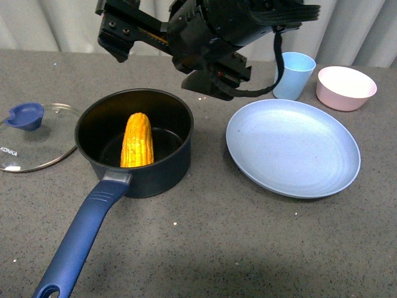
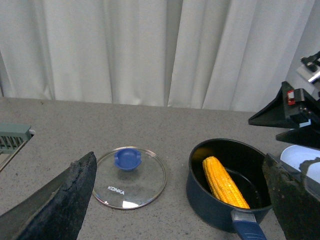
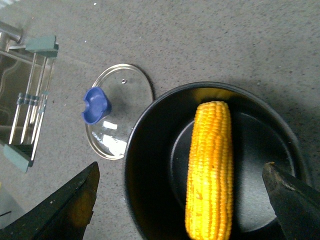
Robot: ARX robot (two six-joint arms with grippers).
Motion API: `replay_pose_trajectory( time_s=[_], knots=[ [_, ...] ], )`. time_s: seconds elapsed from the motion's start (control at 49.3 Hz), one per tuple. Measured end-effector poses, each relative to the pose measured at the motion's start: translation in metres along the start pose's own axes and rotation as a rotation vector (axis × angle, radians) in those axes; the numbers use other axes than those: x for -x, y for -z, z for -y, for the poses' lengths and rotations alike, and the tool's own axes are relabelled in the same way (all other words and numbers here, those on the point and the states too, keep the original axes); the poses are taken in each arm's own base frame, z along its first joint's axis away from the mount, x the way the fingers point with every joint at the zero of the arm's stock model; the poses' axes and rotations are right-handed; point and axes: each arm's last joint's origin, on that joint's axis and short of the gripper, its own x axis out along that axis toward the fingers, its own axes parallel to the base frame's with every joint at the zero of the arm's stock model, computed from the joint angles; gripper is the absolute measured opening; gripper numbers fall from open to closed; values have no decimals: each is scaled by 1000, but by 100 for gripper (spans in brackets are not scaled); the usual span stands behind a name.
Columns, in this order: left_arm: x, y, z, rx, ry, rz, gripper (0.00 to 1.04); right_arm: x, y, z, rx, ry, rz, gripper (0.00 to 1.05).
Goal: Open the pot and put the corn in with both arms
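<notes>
Corn in pot; pot's far rim in clear view.

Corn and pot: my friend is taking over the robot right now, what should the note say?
Left gripper: open, empty, above the table.
Right gripper: open, empty, above the pot.
Pot: open on the table, handle toward the robot.
Lid: flat on the table, left of the pot, knob up.
Corn: inside the pot, leaning on its wall.
Done: lid off, corn in.
Left: probably just pull both arms back.
</notes>
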Motion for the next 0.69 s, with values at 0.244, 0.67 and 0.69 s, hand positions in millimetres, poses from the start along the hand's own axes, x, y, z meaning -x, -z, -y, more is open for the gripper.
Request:
replay_pose_trajectory(
  time_s=[0.244, 0.67, 0.69],
  knots=[
    [0, 0, 0, 0, 0, 0, 98, 80, 7, 43, 108, 272, 270, 96],
    [0, 0, 0, 0, 0, 0, 98, 174, 70, 82, 254, 493, 375, 96],
    [0, 0, 0, 0, 0, 0, 98, 175, 71, 82, 256, 495, 375, 96]
  ],
)
